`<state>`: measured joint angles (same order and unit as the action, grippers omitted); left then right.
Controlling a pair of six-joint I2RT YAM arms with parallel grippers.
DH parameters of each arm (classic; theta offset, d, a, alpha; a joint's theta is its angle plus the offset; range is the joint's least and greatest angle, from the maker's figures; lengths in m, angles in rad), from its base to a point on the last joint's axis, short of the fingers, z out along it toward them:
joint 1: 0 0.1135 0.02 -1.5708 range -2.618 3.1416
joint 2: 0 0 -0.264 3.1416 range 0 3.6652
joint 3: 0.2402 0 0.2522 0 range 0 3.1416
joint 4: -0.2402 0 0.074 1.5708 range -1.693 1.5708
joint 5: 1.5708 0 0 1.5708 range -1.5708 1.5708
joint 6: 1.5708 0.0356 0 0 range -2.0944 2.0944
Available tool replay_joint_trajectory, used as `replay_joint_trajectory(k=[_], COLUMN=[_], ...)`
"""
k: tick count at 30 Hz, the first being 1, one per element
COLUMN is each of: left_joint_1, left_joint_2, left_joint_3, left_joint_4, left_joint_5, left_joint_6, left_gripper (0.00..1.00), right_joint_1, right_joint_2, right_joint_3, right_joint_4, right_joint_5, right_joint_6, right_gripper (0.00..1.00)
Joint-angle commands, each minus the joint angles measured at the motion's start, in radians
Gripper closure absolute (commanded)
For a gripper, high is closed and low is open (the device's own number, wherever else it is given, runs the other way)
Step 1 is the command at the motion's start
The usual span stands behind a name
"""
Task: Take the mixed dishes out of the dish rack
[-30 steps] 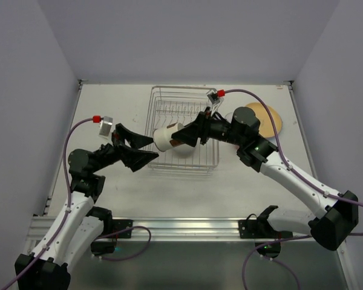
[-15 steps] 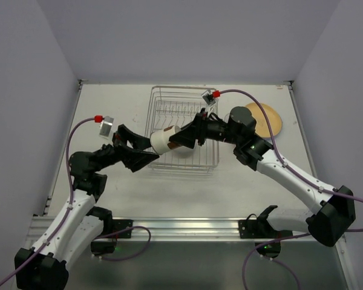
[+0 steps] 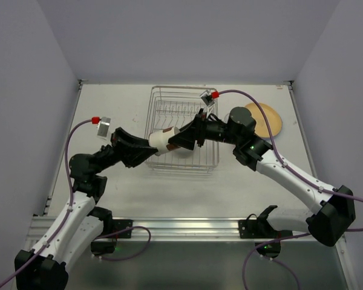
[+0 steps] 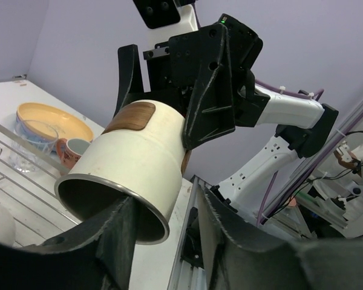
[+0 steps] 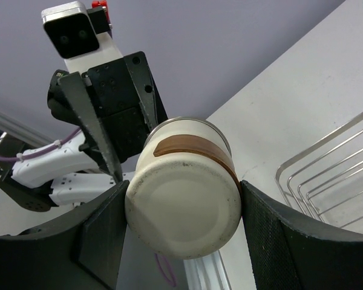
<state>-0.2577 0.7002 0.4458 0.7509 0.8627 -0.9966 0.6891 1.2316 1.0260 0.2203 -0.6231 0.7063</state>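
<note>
The left gripper (image 4: pixel 164 205) stands with its jaws half spread across the cup's mouth. One finger lies in front of the opening and the other outside the wall, with a gap showing beside the rim, so it pinches nothing yet. This looks like a handover: the mouth is turned toward the left arm so that a finger can slip inside.

The cup (image 3: pixel 163 139), cream with a brown band and a metal rim, lies on its side in the air above the near left corner of the dish rack (image 3: pixel 175 88). The right gripper (image 5: pixel 181 190) clamps it at the base end, a finger on each flank, which leaves the rim free for the other arm.

A white bowl (image 3: pixel 186 151) sits in the rack below. Further right on the table, outside the rack, a yellow-orange plate (image 3: pixel 266 119) lies flat, with a clear glass (image 4: pixel 31 142) and a salmon-pink mug (image 4: pixel 72 152) just beside it, apparently already unloaded.
</note>
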Motion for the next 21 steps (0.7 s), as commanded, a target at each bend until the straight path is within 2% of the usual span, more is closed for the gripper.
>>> replay_joint_trajectory(k=[1,8,10,11,14,17,18,21], left_joint_1=[-0.014,-0.018,-0.021,-0.023,-0.025,-0.025,-0.025,-0.025], left_joint_2=[-0.008,0.021,0.019,0.013,-0.002,-0.022,-0.027,-0.031], left_joint_3=[0.008,0.008,0.01,0.008,0.014,0.011,0.008,-0.004], left_joint_4=[0.099,0.151,0.153,0.154,0.142,0.105,0.1,0.116], left_joint_5=[0.001,0.001,-0.001,-0.001,0.007,0.004,0.001,-0.008], left_joint_6=[-0.033,-0.065,-0.056,-0.051,-0.031,-0.008,-0.007,-0.014], left_gripper=[0.57,0.75,0.86,0.99,1.0,1.0,1.0,1.0], right_joint_1=[0.003,0.003,0.001,0.003,0.003,0.001,0.003,0.001], right_joint_2=[0.005,0.009,0.011,0.011,0.003,-0.015,-0.021,-0.038], right_joint_3=[0.013,0.013,0.013,0.014,0.011,-0.003,-0.009,-0.02], right_joint_4=[0.013,0.005,-0.007,-0.012,-0.042,-0.062,-0.071,-0.079], right_joint_5=[0.005,-0.001,0.003,0.005,0.017,0.029,0.033,0.042], right_joint_6=[-0.025,-0.031,-0.041,-0.044,-0.068,-0.082,-0.091,-0.1], right_gripper=[1.0,0.99,0.99,0.98,0.91,0.63,0.44,0.25])
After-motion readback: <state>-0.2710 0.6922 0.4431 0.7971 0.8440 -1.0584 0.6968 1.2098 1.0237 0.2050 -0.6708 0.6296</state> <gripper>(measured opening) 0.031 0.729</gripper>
